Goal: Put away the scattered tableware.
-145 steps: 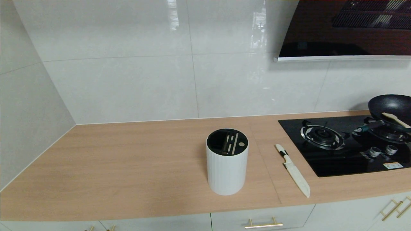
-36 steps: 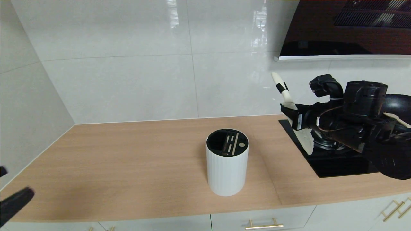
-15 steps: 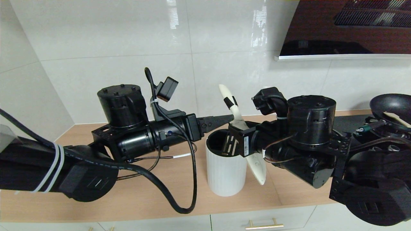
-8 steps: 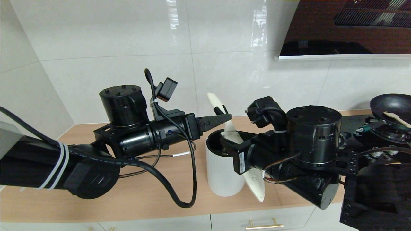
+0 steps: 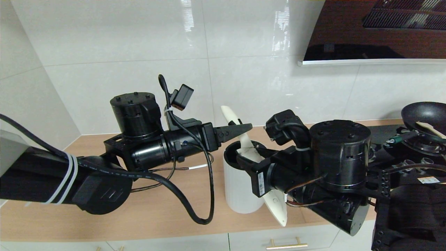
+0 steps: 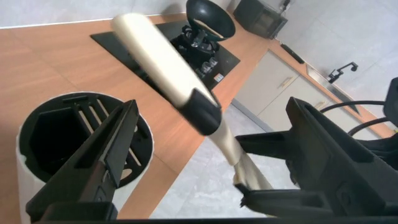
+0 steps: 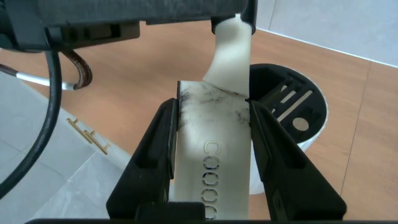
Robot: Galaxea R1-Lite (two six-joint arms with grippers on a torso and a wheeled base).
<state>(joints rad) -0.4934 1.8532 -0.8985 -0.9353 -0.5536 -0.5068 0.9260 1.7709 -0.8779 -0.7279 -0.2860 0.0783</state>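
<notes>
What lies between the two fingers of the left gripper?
The knife's handle, in the left wrist view; the fingers stand open around it.

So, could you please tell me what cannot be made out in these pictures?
Head view: slots of the holder, covered by the right gripper and the knife.
Right wrist view: the knife's blade tip, cut off by the picture's edge.
Head view: most of the hob, hidden behind the right arm.

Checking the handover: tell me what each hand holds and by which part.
The right hand grips the cream-white, black-banded kitchen knife by its blade. The left hand is open around the handle, holding nothing.
</notes>
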